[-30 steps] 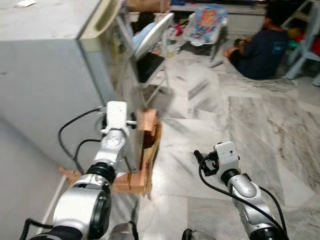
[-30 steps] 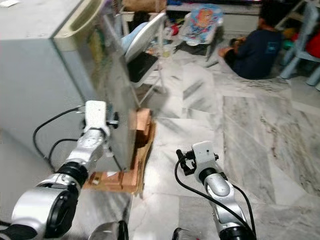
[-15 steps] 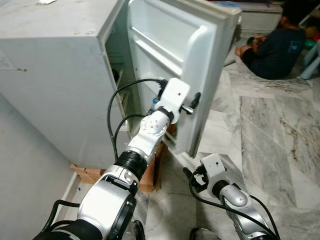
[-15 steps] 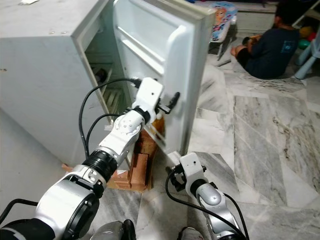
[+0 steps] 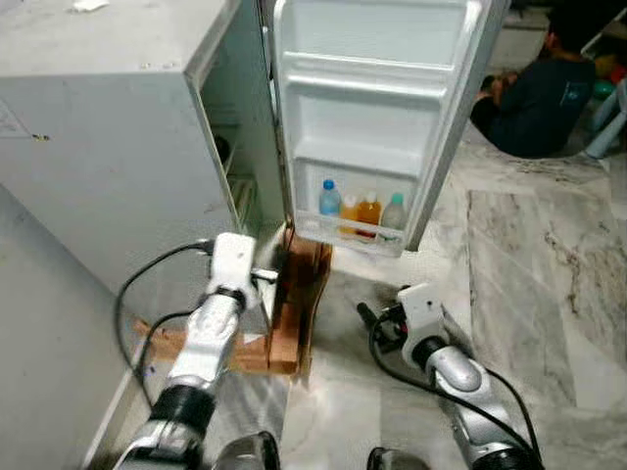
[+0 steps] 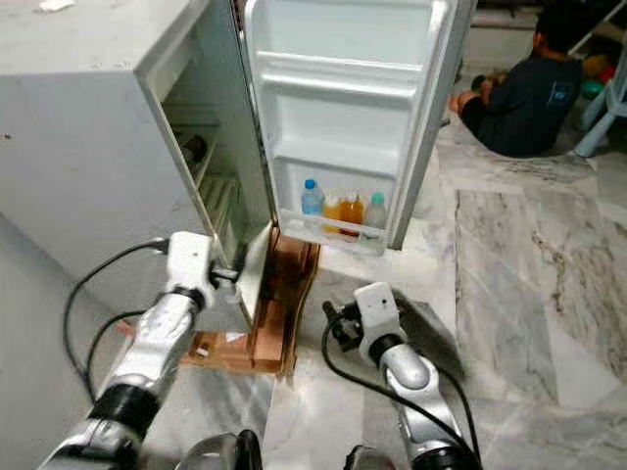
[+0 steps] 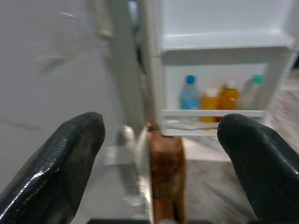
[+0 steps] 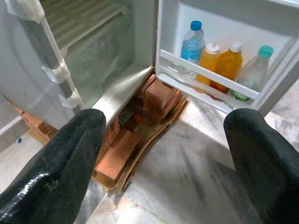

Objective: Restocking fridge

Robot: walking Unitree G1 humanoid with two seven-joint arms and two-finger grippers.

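- A grey-veined marble floor (image 5: 529,255) ran past a small grey fridge (image 5: 108,147), which stood raised on a stack of bricks (image 8: 156,100) and boards.
- The fridge door (image 5: 377,117) stood swung wide open; its top edge was cut off by the frame.
- In the door's lowest rack stood four bottles: a blue-capped water bottle (image 5: 330,201), two orange bottles (image 5: 361,211), and a clear green-capped bottle (image 5: 393,212) on the side away from the hinge.
- Most of the fridge's interior was shadowed; only slatted shelves (image 8: 84,21) and a clear drawer below could be made out, and what sat on them was unclear.
- Beyond the door, a person in dark clothes (image 5: 537,93) sat on the floor, partly cut off.
- The left pincer (image 7: 159,158) was held low before the fridge's open front, its fingers apart and empty; that wrist view was blurred.
- The right pincer (image 8: 163,163) hovered low over the floor below the door, fingers spread wide, holding nothing.
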